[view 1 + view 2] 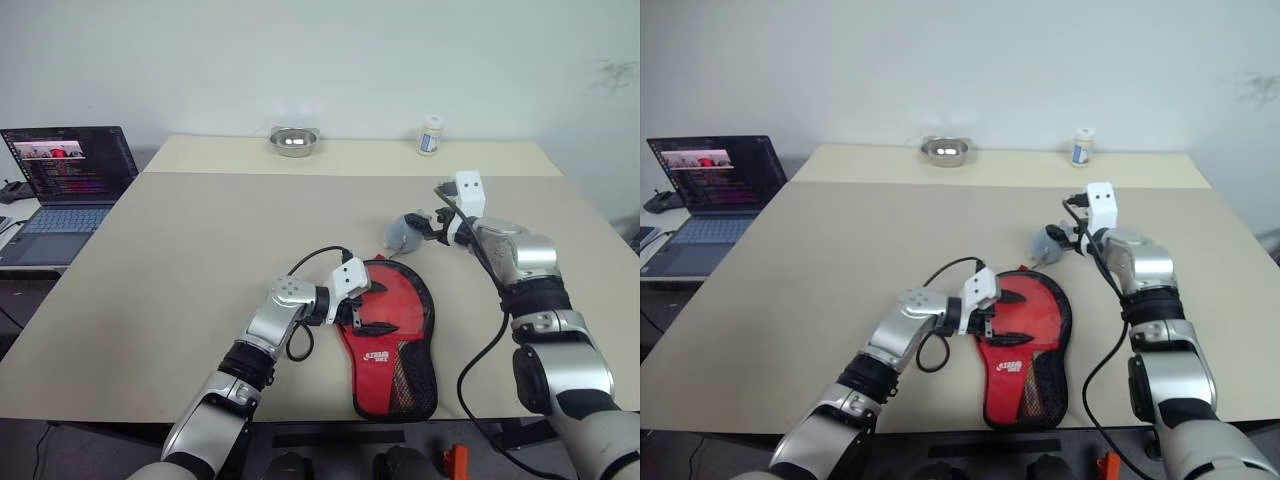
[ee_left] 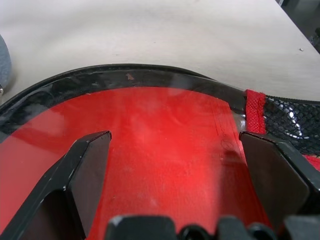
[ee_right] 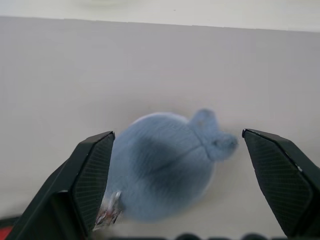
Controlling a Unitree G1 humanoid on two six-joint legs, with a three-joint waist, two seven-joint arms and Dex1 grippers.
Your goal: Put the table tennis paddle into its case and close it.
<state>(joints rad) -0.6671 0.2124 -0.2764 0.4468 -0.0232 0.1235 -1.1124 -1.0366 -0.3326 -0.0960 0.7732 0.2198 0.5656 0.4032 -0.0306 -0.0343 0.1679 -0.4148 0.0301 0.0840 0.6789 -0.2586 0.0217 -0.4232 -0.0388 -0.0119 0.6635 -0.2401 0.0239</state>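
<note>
The case [image 1: 392, 345] lies flat near the table's front edge, red side up, with its black mesh pocket and white logo toward me. My left gripper [image 1: 358, 306] is open at the case's left rim, its fingers [image 2: 87, 170] spread low over the red fabric [image 2: 165, 130]. Beyond the case's far end my right gripper [image 1: 428, 228] is open, its two fingers either side of a fuzzy blue-grey ball [image 3: 165, 170] on the table, which it does not grip. The table tennis paddle is hidden or out of view.
A metal bowl [image 1: 294, 141] and a small white jar [image 1: 431, 136] stand at the far edge of the beige table [image 1: 200, 260]. An open laptop [image 1: 70, 170] sits on a lower desk to the left. A black cable loops beside my left wrist.
</note>
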